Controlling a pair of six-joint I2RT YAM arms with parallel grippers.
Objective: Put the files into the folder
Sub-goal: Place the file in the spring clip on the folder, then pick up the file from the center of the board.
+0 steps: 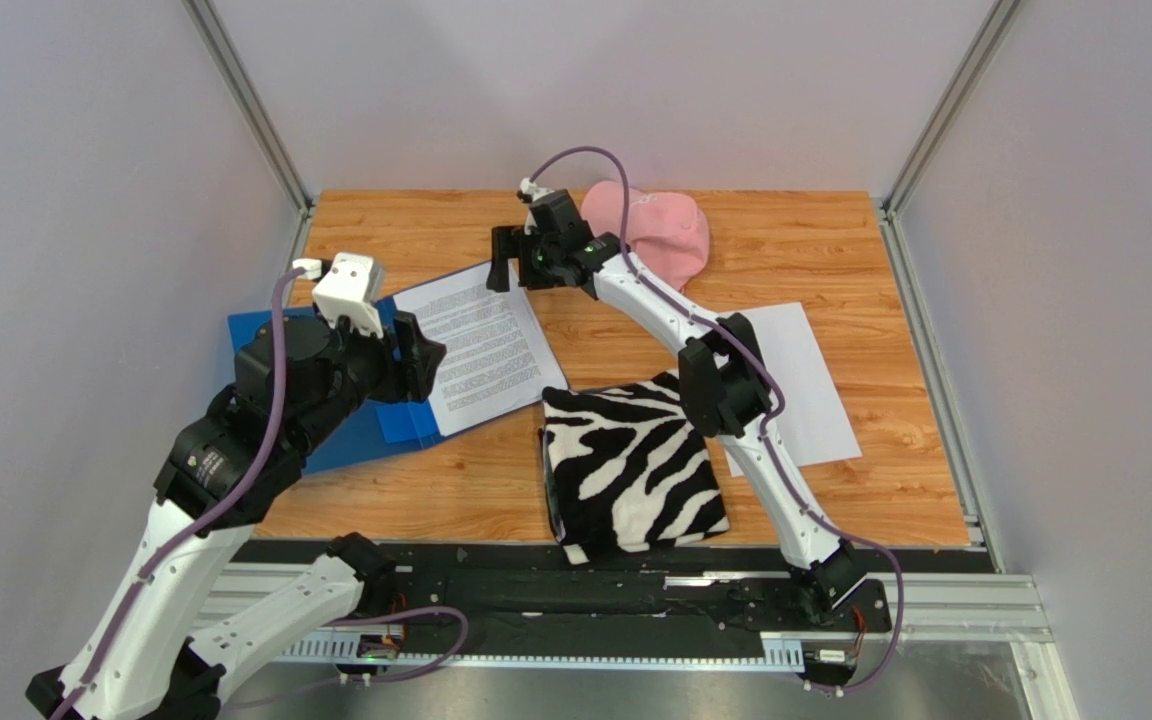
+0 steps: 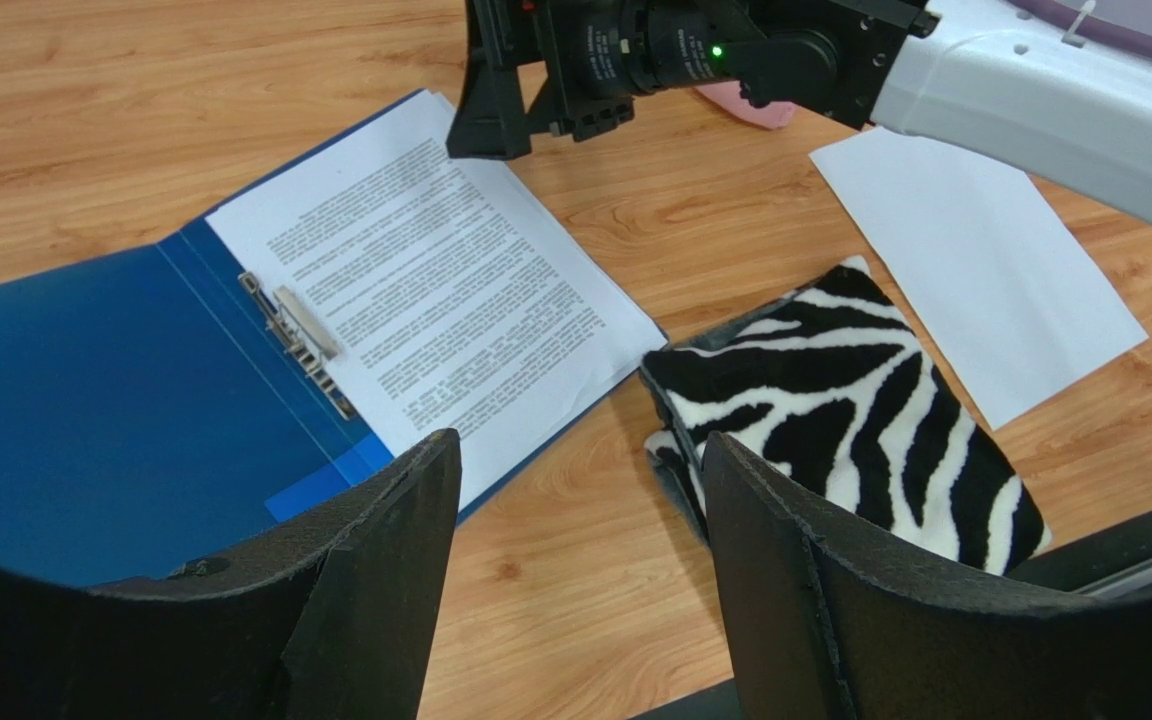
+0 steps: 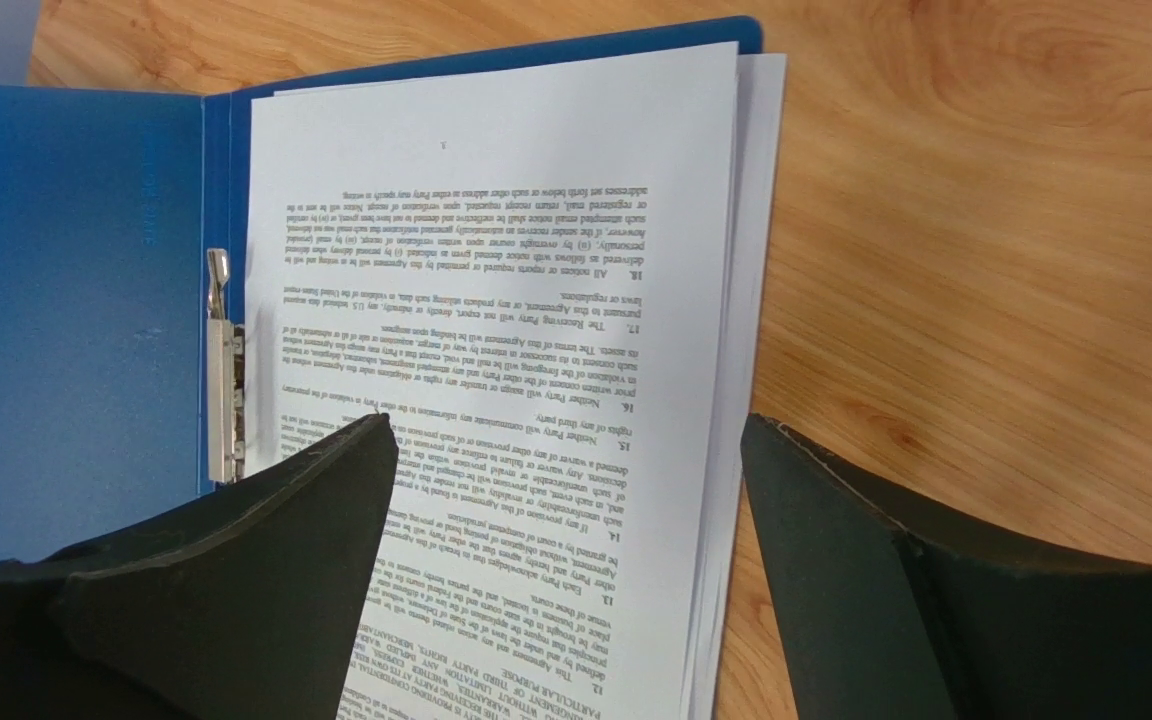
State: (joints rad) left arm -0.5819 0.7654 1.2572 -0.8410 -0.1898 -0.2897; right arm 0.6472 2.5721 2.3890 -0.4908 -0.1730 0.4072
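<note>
Most files (image 2: 447, 300) lie on the right half of the open folder (image 2: 71, 390), left of centre. My right claw (image 3: 567, 428) hangs above them, wide open and empty; my left claw (image 2: 579, 443) is open and empty too. One loose sheet (image 1: 815, 383) at right is not yet filed, I judge.

Folder (image 2: 56, 405) royal blue, clip (image 2: 297, 342) silver. Files (image 2: 447, 300) white, dense black print. Cloth (image 2: 853, 405) black-and-white zebra stripes. Cap (image 1: 665, 233) pink. Loose sheet (image 2: 988, 270) plain white. Table (image 1: 432, 480) orange-brown wood grain. Right arm (image 1: 642, 293) and left arm (image 1: 162, 563) white links, black joints.
</note>
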